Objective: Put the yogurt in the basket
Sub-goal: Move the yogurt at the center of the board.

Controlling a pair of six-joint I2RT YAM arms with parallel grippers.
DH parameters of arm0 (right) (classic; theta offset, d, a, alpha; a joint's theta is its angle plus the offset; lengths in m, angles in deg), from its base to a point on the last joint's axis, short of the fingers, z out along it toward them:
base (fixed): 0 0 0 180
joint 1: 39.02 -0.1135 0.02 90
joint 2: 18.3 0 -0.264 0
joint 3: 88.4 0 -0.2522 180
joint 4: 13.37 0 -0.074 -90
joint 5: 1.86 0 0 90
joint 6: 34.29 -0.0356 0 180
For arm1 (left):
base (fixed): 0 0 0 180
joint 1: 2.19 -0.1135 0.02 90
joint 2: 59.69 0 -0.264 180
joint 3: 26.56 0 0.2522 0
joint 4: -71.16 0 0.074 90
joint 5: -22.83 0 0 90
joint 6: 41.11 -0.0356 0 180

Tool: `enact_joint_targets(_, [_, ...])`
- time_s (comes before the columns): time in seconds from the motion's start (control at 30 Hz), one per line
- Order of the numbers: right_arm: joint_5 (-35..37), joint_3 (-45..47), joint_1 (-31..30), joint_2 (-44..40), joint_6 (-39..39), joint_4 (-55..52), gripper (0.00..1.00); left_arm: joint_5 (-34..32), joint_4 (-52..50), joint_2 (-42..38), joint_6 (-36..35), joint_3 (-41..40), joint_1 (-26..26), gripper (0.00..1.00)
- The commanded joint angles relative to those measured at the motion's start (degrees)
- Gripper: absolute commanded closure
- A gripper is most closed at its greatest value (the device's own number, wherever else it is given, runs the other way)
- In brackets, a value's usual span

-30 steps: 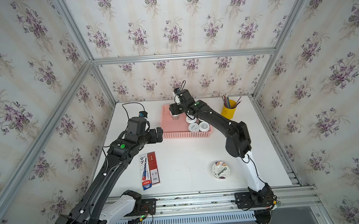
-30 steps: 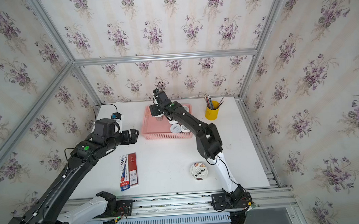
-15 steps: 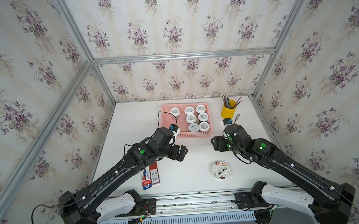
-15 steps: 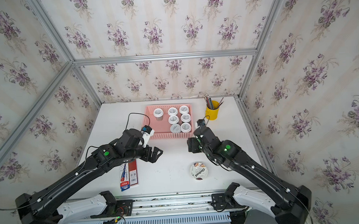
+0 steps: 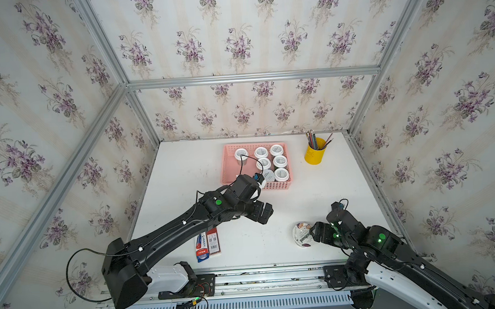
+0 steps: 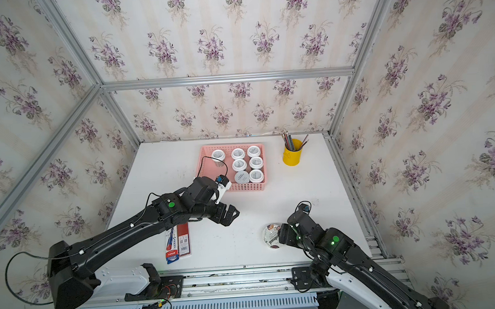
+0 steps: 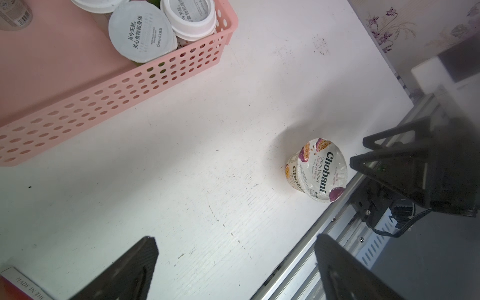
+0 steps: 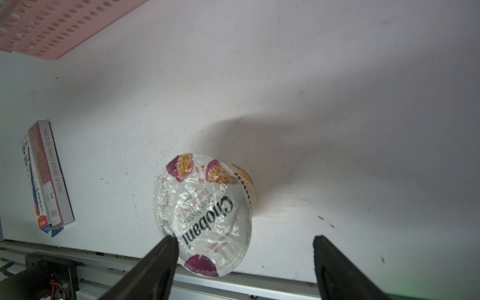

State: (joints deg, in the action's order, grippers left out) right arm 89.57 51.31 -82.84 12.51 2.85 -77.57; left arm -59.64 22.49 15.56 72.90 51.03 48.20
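Note:
The Chobani yogurt [image 5: 302, 235] [image 6: 271, 237] stands upright on the white table near its front right edge. My right gripper [image 5: 314, 233] [image 6: 281, 235] is open right beside it. In the right wrist view [image 8: 245, 240] one fingertip overlaps the rim of the cup [image 8: 205, 215], which is not clamped. Several small white-lidded yogurt cups [image 5: 280, 161] [image 6: 255, 162] [image 7: 141, 32] sit in the pink basket [image 5: 226, 168] [image 6: 204, 166] [image 7: 104, 98] at the back. My left gripper [image 5: 265, 214] [image 6: 231, 215] [image 7: 236, 240] hangs open and empty over mid-table, in front of the basket.
A yellow pencil cup [image 5: 314, 154] [image 6: 292, 156] stands to the right of the basket. A red and blue box [image 5: 207, 244] [image 6: 178, 246] [image 8: 48, 179] lies flat at front left, under the left arm. The metal front rail [image 5: 276, 275] runs just past the Chobani cup.
My right arm has left the basket, come to the front of the table and reached the Chobani cup. My left arm has swung from the left side to mid-table.

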Motion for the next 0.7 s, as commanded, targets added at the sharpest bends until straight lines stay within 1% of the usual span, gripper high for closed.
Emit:
enact_joint_targets(0.0, [-8.0,3.2,0.0,-2.0,-2.6,7.1,0.15,-2.2,-0.1,0.5,-1.7,0.0,-0.1,0.01])
enact_joint_targets(0.17, [-12.1,6.6,-0.1,-0.9,-2.6,15.1,0.22,-2.6,-0.2,-0.3,-1.8,-1.1,-1.1,0.01])
enact_joint_targets(0.33, [-12.6,6.8,-2.9,5.6,-3.5,23.7,0.25,-3.6,-0.1,-3.4,-1.3,-3.3,-2.1,0.01])
enact_joint_targets(0.5, [-10.5,4.5,-9.4,16.9,-4.8,33.3,0.24,-4.7,-0.9,-6.3,-0.2,-5.9,-3.7,0.01])
enact_joint_targets(0.67, [-9.1,-2.7,-13.8,31.7,-1.4,39.7,0.22,-4.9,-2.2,-8.6,0.4,-7.6,-6.7,0.01])
